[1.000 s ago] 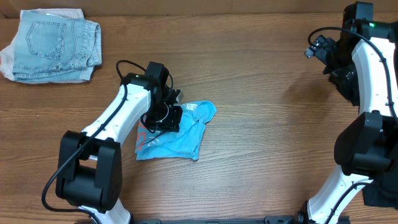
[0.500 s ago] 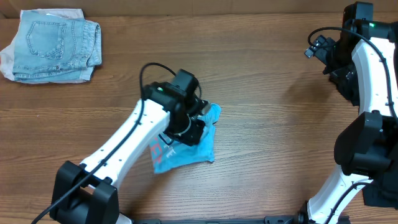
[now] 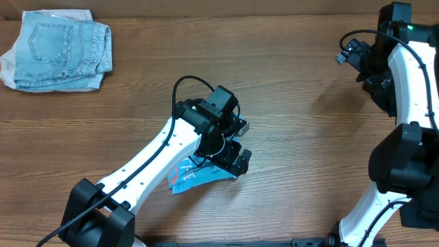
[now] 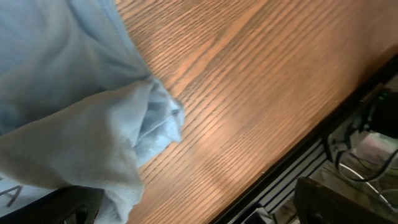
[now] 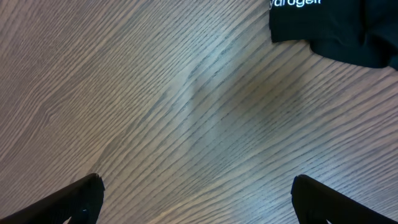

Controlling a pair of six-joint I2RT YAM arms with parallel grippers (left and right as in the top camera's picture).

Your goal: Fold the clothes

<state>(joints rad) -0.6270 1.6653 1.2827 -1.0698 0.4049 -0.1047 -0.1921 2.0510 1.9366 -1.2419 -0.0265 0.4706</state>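
One sky-blue T-shirt (image 3: 192, 180), one black T-shirt (image 5: 336, 25), one pair of denim shorts (image 3: 58, 49)

The left arm (image 3: 147, 161) reached diagonally from the near edge to the middle of the table (image 3: 309, 171). The left gripper (image 3: 236, 145) was raised over a blue T-shirt (image 3: 194, 178), fingers spread apart; couldn't tell if they touched it. The shirt was bunched in a small heap, mostly hidden under the wrist, w/ only a corner w/ red & white print sticking out on the near side. Jean shorts (image 3: 62, 44), back pocket up, lay folded in the far left corner on a pale cloth (image 3: 8, 65), well apart from the shirt. The right arm (image 3: 411, 75) stood folded up at the right edge.
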